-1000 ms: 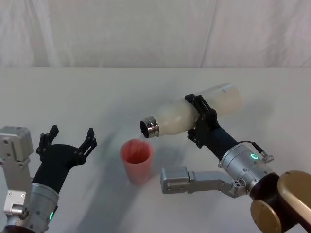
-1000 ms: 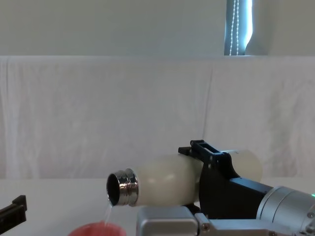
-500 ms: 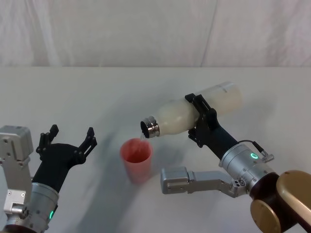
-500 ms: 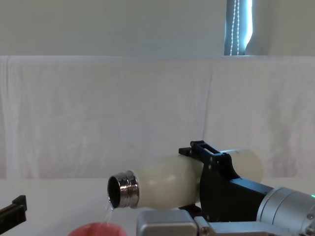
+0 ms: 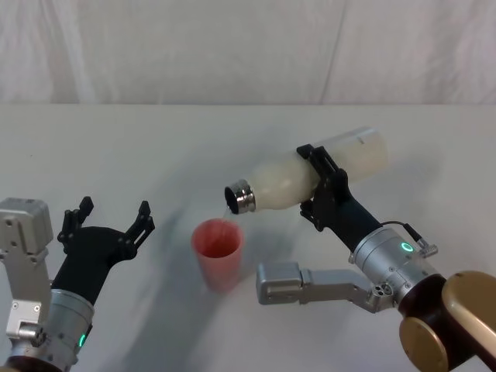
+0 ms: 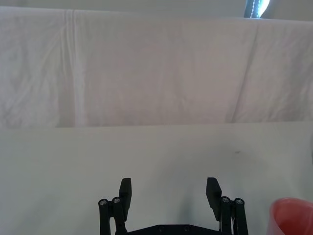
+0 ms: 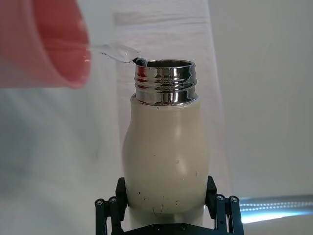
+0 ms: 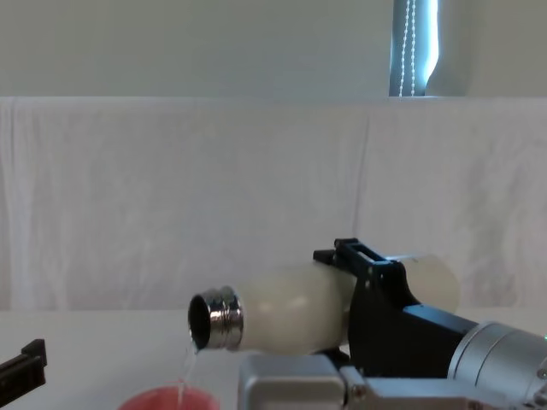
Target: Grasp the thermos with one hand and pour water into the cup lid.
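- Right gripper [image 5: 319, 184] clamped around mid-body of thermos [image 5: 298, 180], held tipped nearly level above the bench [image 5: 116, 147], chrome neck lowest.
- Thin water [image 8: 185, 369] stream falls from neck into cup lid [image 5: 218, 253], standing upright mid-bench below.
- Left gripper [image 5: 108, 219] idle near front left edge, fingers spread, empty.

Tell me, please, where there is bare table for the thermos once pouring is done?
The table is bare from the backdrop to the arms, and between the cup lid and the open left end effector. It is crowded around the cup lid, under the thermos held by the right end effector, where water falls.
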Motion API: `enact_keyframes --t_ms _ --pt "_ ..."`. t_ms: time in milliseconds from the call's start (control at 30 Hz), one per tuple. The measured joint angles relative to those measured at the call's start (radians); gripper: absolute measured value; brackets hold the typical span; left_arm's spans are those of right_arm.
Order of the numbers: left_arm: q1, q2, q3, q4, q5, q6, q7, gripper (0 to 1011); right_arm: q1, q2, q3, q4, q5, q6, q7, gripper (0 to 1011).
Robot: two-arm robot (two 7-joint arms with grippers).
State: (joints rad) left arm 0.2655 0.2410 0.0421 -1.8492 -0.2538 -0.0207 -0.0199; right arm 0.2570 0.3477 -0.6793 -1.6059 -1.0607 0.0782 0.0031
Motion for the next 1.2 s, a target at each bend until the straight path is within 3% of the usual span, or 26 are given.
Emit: enact_keyframes --t_ms 267,533,833,1200 --pt "0.000 0.000 0.000 0.000 0.000 0.000 0.000 1001 -0.030 -0.019 0.035 -0.028 0.068 -0.015 -0.017 950" --pt "0.000 0.000 0.000 0.000 0.000 0.000 0.000 1001 -0.062 -0.037 0.066 -0.060 0.151 -0.034 0.020 950" --pt "0.000 0.000 0.000 0.000 0.000 0.000 0.000 1001 -0.083 -0.051 0.089 -0.080 0.195 -0.036 0.040 950" --pt "0.000 0.000 0.000 0.000 0.000 0.000 0.000 1001 -0.123 -0.106 0.160 -0.117 0.363 -0.024 0.112 950"
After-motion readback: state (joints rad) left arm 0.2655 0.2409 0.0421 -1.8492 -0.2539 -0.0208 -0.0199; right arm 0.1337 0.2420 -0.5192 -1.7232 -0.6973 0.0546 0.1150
